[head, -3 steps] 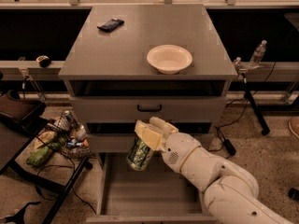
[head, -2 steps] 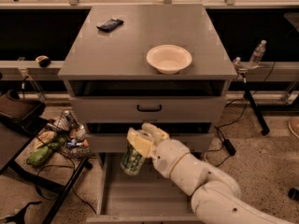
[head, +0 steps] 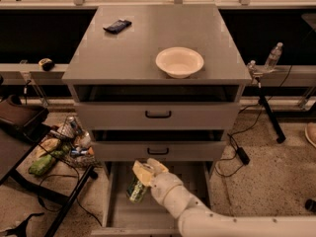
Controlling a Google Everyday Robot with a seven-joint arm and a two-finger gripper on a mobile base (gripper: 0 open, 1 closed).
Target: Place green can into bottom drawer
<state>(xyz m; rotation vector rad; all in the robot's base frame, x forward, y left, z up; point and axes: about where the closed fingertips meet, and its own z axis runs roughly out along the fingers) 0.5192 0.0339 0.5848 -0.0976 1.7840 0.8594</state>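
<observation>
The green can (head: 137, 190) is held tilted in my gripper (head: 142, 177), low over the left part of the open bottom drawer (head: 118, 216). The gripper's pale fingers are closed around the can's upper part. My white arm (head: 197, 216) reaches in from the lower right. The bottom drawer is pulled out below the two upper grey drawers with black handles (head: 158, 115). Its flat grey floor shows left of and below the can.
A white bowl (head: 179, 61) and a dark flat packet (head: 117, 25) sit on the cabinet top (head: 148, 38). A wire basket of items (head: 59, 147) stands on the floor at the left. A water bottle (head: 273, 57) stands at the right, with cables on the floor.
The gripper with the can has moved down and left, lower into the open bottom drawer. The arm has dropped toward the bottom of the view.
</observation>
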